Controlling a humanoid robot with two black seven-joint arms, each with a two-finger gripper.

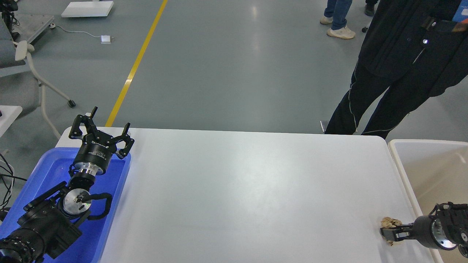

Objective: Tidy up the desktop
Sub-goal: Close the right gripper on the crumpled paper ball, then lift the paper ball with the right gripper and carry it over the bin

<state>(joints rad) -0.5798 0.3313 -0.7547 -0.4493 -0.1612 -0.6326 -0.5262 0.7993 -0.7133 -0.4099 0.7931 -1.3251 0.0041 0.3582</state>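
The desktop (pixel 248 190) is a wide white tabletop with rounded corners. A small crumpled brown scrap (pixel 390 221) sits near its front right edge. My right gripper (pixel 384 232) comes in from the right, low over the table, and its fingers are closed on the scrap. My left gripper (pixel 102 128) is open and empty, held above the far end of the blue tray (pixel 47 171) at the table's left side.
A beige white-rimmed bin (pixel 431 171) stands right of the table, next to my right arm. A person in dark clothes (pixel 395 73) stands behind the table's far right corner. A grey chair (pixel 22 73) is at the far left.
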